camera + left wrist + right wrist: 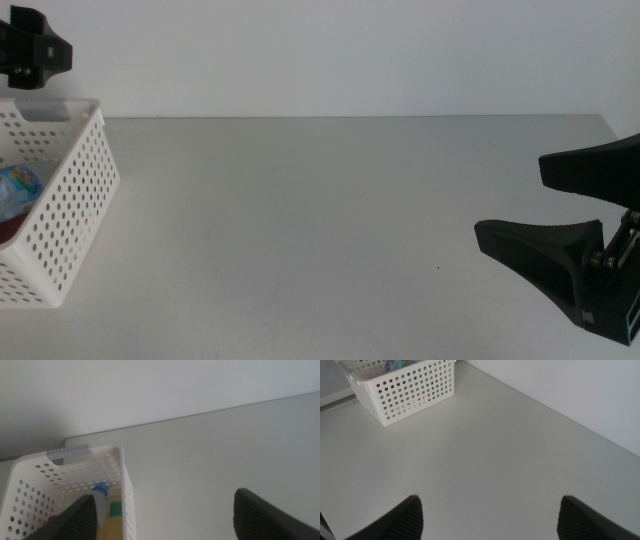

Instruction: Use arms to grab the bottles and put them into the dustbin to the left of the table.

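The white perforated dustbin (70,200) stands at the table's left edge. In it lie the clear water bottle (15,185) and something red (8,228), probably the soda can. The left wrist view looks down into the dustbin (127,495) and shows the blue cap (101,489) and the yellow tea bottle with its green label (116,510). My left gripper (165,517) is open and empty above the dustbin; part of its arm (30,45) shows at the top left. My right gripper (512,200) is open and empty at the table's right side.
The pale grey table (320,220) runs back to a white wall. The right wrist view shows the dustbin (405,390) far off across bare tabletop (485,450). No bottle stands on the table.
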Robot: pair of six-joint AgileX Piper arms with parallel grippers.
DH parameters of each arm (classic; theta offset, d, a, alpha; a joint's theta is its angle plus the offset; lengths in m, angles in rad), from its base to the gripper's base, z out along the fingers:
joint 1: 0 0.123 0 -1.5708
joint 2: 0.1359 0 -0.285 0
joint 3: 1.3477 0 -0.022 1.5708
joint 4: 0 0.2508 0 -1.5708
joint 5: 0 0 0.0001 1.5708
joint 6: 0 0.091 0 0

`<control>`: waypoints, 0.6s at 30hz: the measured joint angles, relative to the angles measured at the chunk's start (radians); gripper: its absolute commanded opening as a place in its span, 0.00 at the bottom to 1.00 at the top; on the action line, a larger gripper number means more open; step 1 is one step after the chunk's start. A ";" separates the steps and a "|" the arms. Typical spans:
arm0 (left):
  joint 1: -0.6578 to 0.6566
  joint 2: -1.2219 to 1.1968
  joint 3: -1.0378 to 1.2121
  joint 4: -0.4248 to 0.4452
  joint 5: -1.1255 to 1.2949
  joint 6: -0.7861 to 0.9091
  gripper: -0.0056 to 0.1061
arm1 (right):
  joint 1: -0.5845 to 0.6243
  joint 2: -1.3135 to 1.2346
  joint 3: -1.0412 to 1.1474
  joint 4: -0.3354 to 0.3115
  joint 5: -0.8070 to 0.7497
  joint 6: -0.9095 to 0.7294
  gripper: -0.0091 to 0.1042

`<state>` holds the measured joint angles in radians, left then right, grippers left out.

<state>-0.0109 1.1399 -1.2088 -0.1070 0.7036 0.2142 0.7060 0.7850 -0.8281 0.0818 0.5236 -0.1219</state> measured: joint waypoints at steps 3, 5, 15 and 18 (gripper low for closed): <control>0.000 0.000 0.000 0.000 0.000 0.000 0.89 | 0.000 0.000 0.000 -0.013 0.000 0.000 0.77; 0.000 0.000 0.000 0.000 0.000 0.000 0.89 | 0.000 0.000 0.000 -0.022 0.000 0.000 0.77; 0.000 0.008 0.000 0.001 -0.001 -0.001 0.89 | -0.159 -0.029 0.060 -0.082 -0.004 0.000 0.77; 0.000 0.003 0.003 0.001 -0.001 -0.001 0.89 | -0.288 -0.072 0.109 -0.070 -0.008 0.000 0.77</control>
<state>-0.0109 1.1430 -1.2061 -0.1061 0.7027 0.2133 0.4181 0.7133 -0.7195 0.0115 0.5160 -0.1219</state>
